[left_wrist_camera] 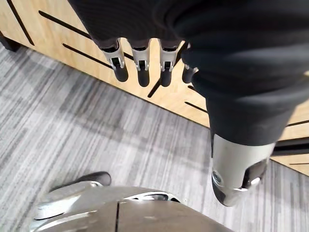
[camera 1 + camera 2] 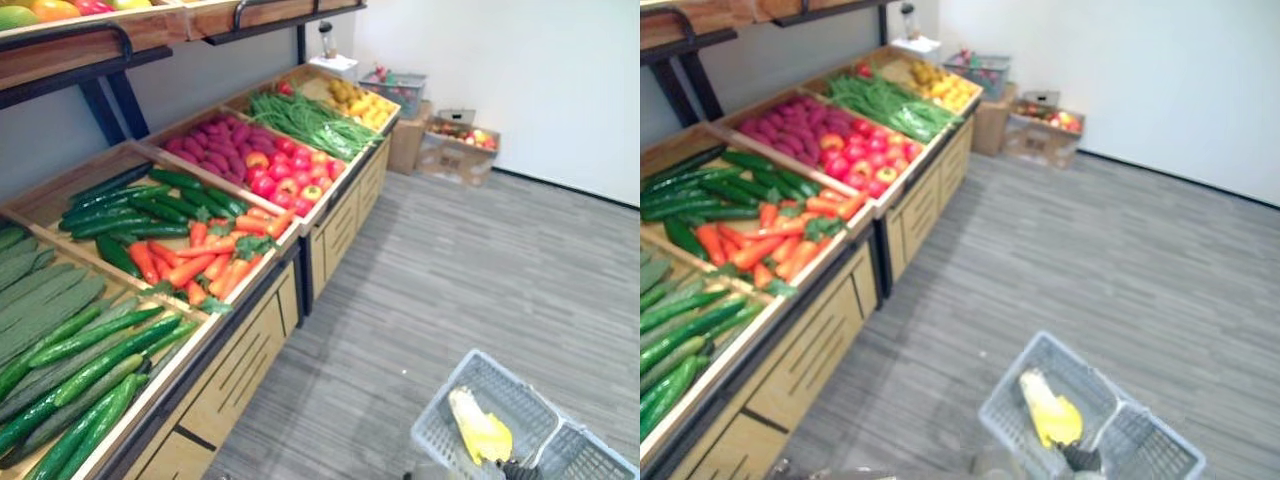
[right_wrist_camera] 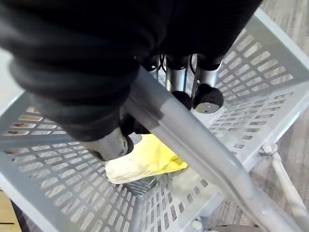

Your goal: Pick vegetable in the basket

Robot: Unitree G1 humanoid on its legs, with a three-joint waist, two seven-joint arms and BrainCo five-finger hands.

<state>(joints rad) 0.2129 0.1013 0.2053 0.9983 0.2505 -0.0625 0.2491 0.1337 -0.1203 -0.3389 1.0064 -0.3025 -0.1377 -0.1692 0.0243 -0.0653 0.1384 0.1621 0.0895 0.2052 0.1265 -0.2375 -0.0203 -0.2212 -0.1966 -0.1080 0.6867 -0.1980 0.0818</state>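
Observation:
A grey plastic basket [image 2: 438, 432] hangs low at my right, above the floor. A Chinese cabbage with pale stalk and yellow leaves lies inside it, seen close in the right wrist view. My right hand [image 3: 204, 94] has its fingers curled round the basket's grey handle [image 3: 193, 141]. My left hand [image 1: 140, 65] hangs by the wooden cabinet front with straight fingers and holds nothing. On the stand to my left lie dark cucumbers [image 2: 150, 205], carrots [image 2: 205, 262], long green gourds [image 2: 85, 368] and green beans [image 2: 310, 120].
Red apples [image 2: 288, 172] and purple sweet potatoes [image 2: 215, 145] fill further bins. An upper shelf [image 2: 90, 40] overhangs the stand. Cardboard boxes [image 2: 455, 150] and another grey basket [image 2: 392, 88] stand by the far wall. Grey floor [image 2: 480, 270] stretches to the right.

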